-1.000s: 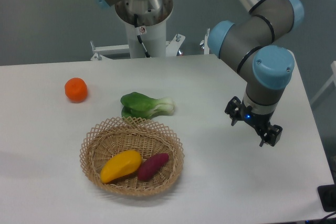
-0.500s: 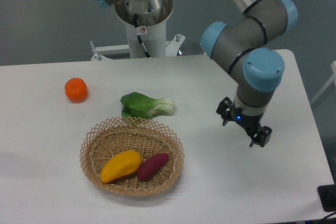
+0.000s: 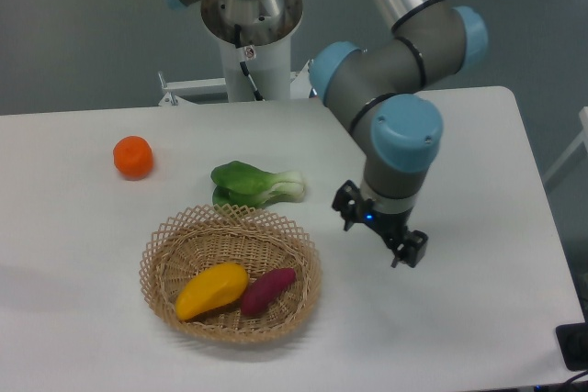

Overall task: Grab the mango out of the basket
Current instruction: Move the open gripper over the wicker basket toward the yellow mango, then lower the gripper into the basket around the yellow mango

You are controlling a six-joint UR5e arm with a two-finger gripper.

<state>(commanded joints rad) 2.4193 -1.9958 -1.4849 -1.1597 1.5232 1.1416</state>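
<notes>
The yellow-orange mango [image 3: 212, 289] lies in the tan wicker basket [image 3: 165, 254], at its front left, next to a purple sweet potato [image 3: 267, 289]. My gripper [image 3: 379, 236] hangs above the table to the right of the basket, apart from it. Its fingers point down and stand apart, with nothing between them.
A round orange fruit [image 3: 133, 157] sits at the left of the white table. A green bok choy [image 3: 254, 184] lies just behind the basket. The arm's base column [image 3: 250, 34] stands at the back edge.
The gripper has moved left across the table, from near the right side toward the basket. The fruits and the basket have not moved.
</notes>
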